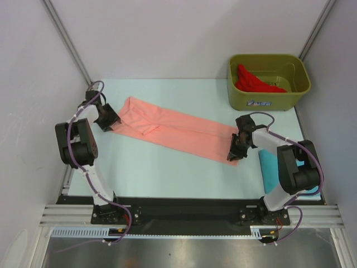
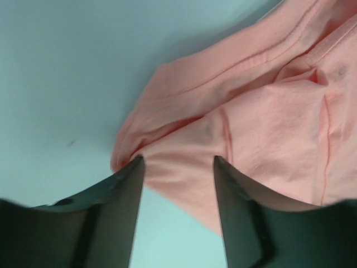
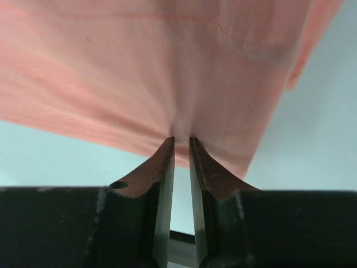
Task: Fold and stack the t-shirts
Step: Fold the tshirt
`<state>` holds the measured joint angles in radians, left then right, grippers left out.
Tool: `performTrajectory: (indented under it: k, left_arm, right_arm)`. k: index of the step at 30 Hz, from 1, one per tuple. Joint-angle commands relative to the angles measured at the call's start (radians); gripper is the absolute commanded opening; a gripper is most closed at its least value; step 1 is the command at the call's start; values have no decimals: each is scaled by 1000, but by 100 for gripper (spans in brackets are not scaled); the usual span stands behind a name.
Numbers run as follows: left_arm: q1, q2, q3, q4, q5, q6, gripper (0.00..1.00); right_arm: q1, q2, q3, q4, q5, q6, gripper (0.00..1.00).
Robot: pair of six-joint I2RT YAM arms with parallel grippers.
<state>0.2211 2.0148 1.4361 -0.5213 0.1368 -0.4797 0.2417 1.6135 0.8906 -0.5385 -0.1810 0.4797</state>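
Note:
The salmon-pink t-shirt lies on the table as a long folded strip running from back left to front right. My left gripper is at its left end. In the left wrist view the gripper is open, with the bunched shirt edge lying between its fingertips. My right gripper is at the strip's right end. In the right wrist view it is slightly open over the pink fabric. The bright red t-shirt lies crumpled in the tub. The turquoise-blue t-shirt lies at the front right, partly hidden under my right arm.
The olive-green tub stands at the back right corner. The pale blue-green table top is enclosed by white walls at the left, back and right. A black rail with both arm bases runs along the near edge.

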Motion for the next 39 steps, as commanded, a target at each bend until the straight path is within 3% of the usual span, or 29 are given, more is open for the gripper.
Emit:
performTrajectory:
  k: [1,5,11,13,17,21,31,36,39]
  left_arm:
    - [20,-212,-83,10,-133,-7,62]
    - [23,-321,-143,12,-221,-33,70]
    - [38,-280,-192,21,-160,-63,69]
    - [41,-257,-197,29,-144,-79,69]
    - [53,-211,-186,35,-95,-108,69]
    - [64,-168,-177,50,-51,-119,68]
    - [80,-105,-181,87,-28,-131,64]
    - [87,-77,-174,107,-19,-126,61]
    - [89,-50,-148,113,-3,-126,56]
  right_arm:
    - [19,-53,-1,-104,74,-18,24]
    - [18,-93,72,-146,115,-56,41]
    - [18,-37,258,-216,175,-168,71]
    - [18,-6,289,-232,166,-188,76]
    - [45,3,300,-244,108,-210,78]
    - [94,-13,230,-245,146,-228,78]
    - [131,-46,107,-218,161,-165,56]
    - [137,-55,80,-201,140,-156,56]
    - [153,-49,83,-183,115,-174,62]
